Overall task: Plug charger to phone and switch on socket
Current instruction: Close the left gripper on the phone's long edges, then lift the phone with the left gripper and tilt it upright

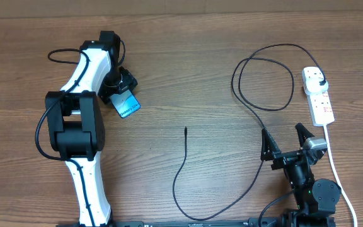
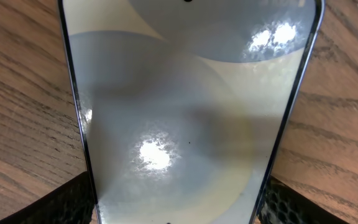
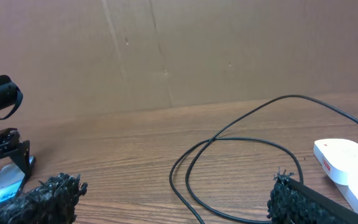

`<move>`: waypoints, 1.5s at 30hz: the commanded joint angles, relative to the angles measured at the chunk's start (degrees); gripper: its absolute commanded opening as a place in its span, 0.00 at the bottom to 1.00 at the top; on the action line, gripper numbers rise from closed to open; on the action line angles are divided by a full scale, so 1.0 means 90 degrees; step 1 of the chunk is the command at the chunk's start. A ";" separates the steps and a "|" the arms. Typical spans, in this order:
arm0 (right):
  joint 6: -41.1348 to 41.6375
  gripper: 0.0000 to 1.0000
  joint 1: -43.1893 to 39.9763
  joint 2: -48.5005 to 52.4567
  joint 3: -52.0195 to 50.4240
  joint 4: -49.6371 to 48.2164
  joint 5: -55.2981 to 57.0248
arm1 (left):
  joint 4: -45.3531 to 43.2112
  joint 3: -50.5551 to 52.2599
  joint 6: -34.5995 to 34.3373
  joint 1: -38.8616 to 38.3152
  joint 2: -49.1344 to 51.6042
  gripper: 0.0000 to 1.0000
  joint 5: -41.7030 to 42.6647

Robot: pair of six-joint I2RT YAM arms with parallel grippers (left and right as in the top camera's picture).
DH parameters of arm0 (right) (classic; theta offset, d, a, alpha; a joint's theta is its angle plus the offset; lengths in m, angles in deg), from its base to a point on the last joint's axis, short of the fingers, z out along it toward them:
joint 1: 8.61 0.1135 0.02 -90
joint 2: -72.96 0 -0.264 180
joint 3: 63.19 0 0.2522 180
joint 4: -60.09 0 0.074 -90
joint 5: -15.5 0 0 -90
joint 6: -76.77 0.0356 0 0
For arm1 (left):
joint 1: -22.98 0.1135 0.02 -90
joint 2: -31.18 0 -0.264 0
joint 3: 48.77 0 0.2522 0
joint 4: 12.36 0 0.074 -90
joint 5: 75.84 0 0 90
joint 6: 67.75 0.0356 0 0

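Overhead view: the left gripper (image 1: 124,96) sits over the far end of the phone (image 1: 130,107). The phone lies skewed on the table (image 1: 188,50), its free end pointing toward the near edge and slightly right. The charger (image 1: 263,120) is seated by its plug (image 1: 320,79) in the socket (image 1: 320,104) at far right. Its connector tip (image 1: 186,130) lies loose near table centre, right of the phone and well apart from it. The last stretch of cable runs near-to-far, tip facing the far edge. The right gripper (image 1: 282,133) stands wide open and empty, right of the tip. The left gripper is nearer but occupied, so the tip is judged the right arm's pick. Left wrist view: the phone fills the frame lengthwise. The fingers (image 2: 67,202) bear on both its long edges, apparently clamping it. Right wrist view: the jaws are spread wide with nothing between. The cable loop lies ahead, the socket at right and the phone far left. The tip is out of frame.
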 commanded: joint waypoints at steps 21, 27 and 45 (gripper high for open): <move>-0.0027 1.00 0.0029 -0.0075 -0.0068 -0.0036 0.0022 | 0.0017 0.0056 -0.0070 -0.0019 0.0104 0.45 -0.0136; -0.0027 1.00 0.0029 -0.0075 -0.0068 -0.0036 0.0022 | -0.0061 0.0056 -0.0066 -0.0019 0.0104 0.13 -0.0136; -0.0027 1.00 0.0029 -0.0075 -0.0068 -0.0036 0.0022 | 0.0648 -0.1122 0.0066 -0.0012 0.0044 0.04 -0.0129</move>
